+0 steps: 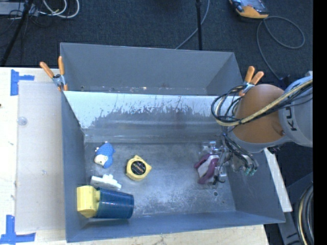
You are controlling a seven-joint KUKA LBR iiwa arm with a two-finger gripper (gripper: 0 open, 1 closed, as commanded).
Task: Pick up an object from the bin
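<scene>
Pincer hangs low over the floor of the grey metal bin, close to the bin's right-hand wall as the camera sees it, under the arm's orange wrist cover and its looped cables. Whether it is spread or pressed together cannot be told from this angle. Just beside it, on the side facing the bin's middle, lies a dark purple, bent thing; it touches or overlaps the pincer's outline, but whether it is pinched cannot be made out. Everything else lies well apart from the pincer, across the floor: a round yellow tape measure nearest, then a small blue-and-white toy, a small white piece, and farthest a dark blue cup on its side, touching a yellow block.
</scene>
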